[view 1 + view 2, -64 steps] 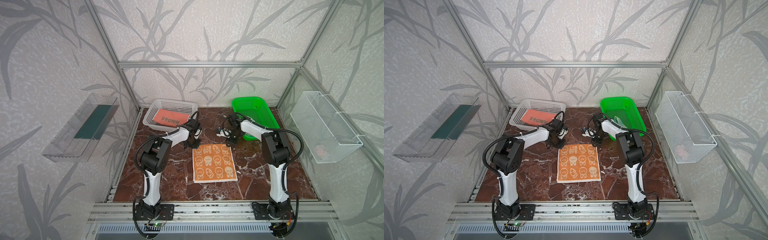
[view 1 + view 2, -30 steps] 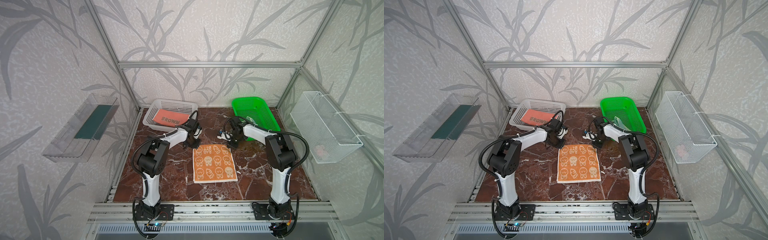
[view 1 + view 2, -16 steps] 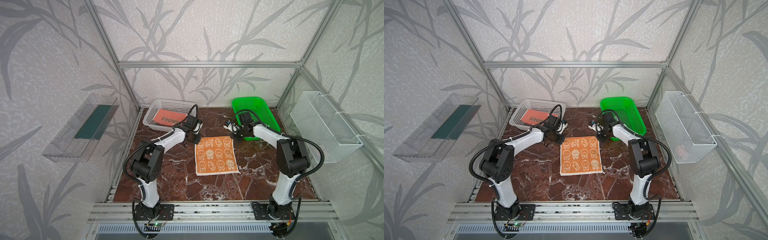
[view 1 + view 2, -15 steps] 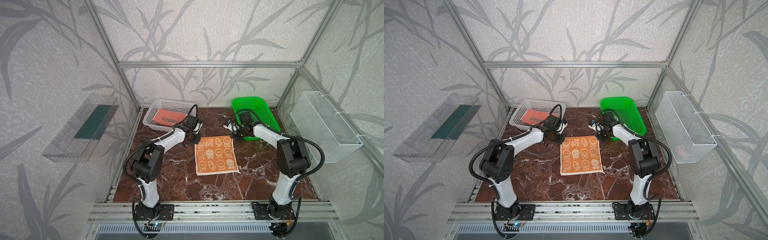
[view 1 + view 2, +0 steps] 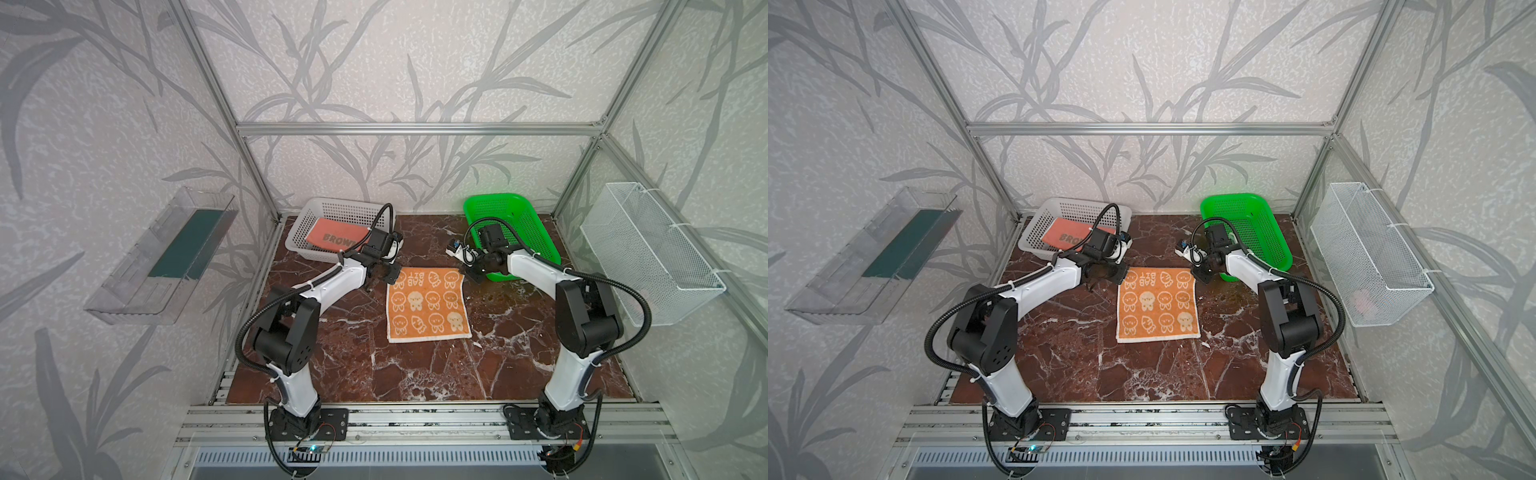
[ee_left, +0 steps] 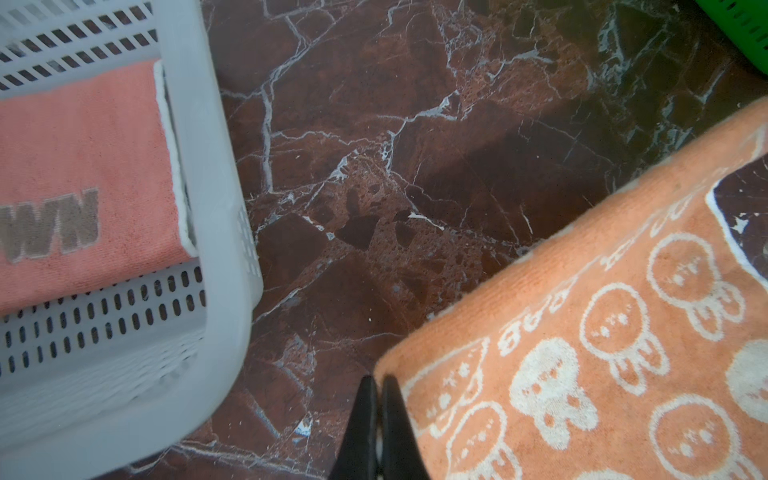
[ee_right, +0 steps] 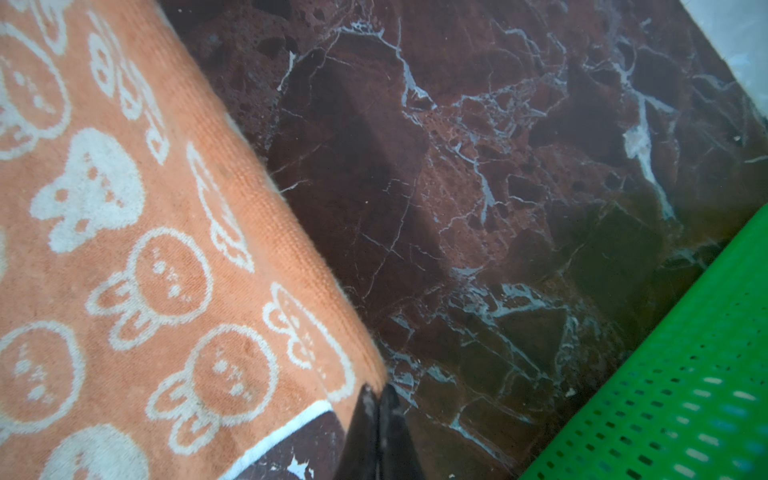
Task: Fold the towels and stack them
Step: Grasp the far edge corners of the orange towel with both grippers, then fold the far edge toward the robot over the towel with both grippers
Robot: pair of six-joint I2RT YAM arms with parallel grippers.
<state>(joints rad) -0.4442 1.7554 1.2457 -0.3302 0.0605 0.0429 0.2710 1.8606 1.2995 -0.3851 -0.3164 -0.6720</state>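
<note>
An orange towel with cream rabbit faces [image 5: 428,305] [image 5: 1157,305] lies spread on the marble table, its far edge raised a little. My left gripper [image 5: 390,277] [image 6: 377,384] is shut on its far left corner. My right gripper [image 5: 468,277] [image 7: 379,392] is shut on its far right corner. The orange cloth [image 6: 582,353] [image 7: 124,249] fills the near side of both wrist views. A folded salmon-pink towel with brown "BROWN" lettering [image 5: 336,237] [image 6: 79,183] lies in the white basket [image 5: 297,232] behind my left arm.
A green basket [image 5: 523,224] [image 7: 685,374] stands at the back right, close beside my right wrist. The white basket's corner [image 6: 216,249] is near my left gripper. A wire basket [image 5: 648,253] hangs on the right wall, a clear tray [image 5: 166,257] on the left wall.
Both arms have stretched toward the back of the table, holding the orange towel's far corners. The towel has slid away from the front edge with them.
</note>
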